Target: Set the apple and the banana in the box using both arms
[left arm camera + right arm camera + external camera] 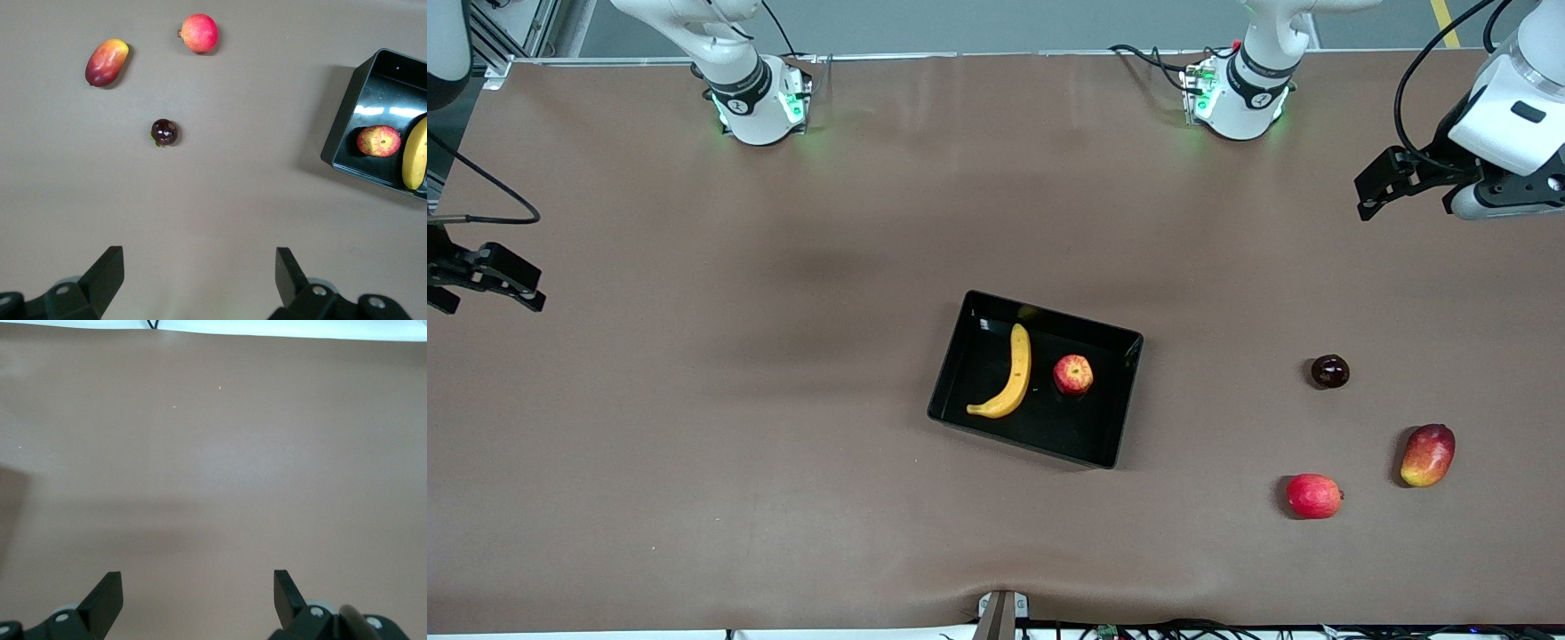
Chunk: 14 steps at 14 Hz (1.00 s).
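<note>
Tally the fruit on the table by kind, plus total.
banana: 1, in the box
apple: 1, in the box
pinkish-red round fruit: 1
mango-like fruit: 1
dark round fruit: 1
Total: 5

A: What carries the things here?

B: A table (694, 427) with a plain brown cover. The two arm bases stand on its edge farthest from the front camera.

A: And what lies directly on it?

B: Near the middle sits a black box (951, 391), turned a little askew. Toward the left arm's end there are three loose fruits. A small dark fruit (1329, 371) is farthest from the camera. A mango (1427, 454) in red and yellow lies nearer. A pinkish-red round fruit (1313, 495) is the nearest one, beside the mango.

A: Do they touch?

B: No, each lies apart, and all are well apart from the box.
</note>
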Available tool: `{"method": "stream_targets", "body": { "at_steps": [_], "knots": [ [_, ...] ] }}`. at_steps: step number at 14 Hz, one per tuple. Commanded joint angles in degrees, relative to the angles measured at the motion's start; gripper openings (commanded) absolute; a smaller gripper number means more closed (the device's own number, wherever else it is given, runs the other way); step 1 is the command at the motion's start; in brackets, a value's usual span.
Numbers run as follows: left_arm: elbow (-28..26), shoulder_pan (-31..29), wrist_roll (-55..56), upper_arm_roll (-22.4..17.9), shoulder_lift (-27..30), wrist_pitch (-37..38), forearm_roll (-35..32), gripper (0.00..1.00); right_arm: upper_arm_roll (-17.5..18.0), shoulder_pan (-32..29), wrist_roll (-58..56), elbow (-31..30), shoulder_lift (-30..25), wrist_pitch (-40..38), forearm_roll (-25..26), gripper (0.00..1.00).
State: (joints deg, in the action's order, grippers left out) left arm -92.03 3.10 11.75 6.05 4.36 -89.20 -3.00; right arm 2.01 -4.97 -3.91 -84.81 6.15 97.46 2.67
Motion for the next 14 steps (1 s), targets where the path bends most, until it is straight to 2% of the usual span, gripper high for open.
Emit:
{"method": "stream_targets", "body": {
  "at_steps": [1, 7, 11, 14],
  "knots": [
    [-0.7, -0.11, -2.6, -0.51, 0.82, -0.18, 0.98, 1.0, 0.37, -1.7, 0.65, 0.52, -1.31, -2.88, 0.49, 1.0],
    [-0.52, -0.81, -5.43, -0.69, 0.74, -0.01, 1.07, 1.0, 0.37, -1.88, 0.83, 0.52, -3.6, -5.79, -0.03, 1.0],
    [-0.35, -0.9, -5.42, -0.69, 0.82, -0.01, 1.07, 1.0, 0.19, -2.67, 0.74, 0.52, -3.95, -8.51, -3.81, 1.0],
    [-0.26, -0.9, -5.34, -0.69, 0.74, -0.01, 1.07, 1.0, 0.19, -3.38, 0.65, 0.52, -4.3, -10.18, -3.9, 1.0]
  ]
}}
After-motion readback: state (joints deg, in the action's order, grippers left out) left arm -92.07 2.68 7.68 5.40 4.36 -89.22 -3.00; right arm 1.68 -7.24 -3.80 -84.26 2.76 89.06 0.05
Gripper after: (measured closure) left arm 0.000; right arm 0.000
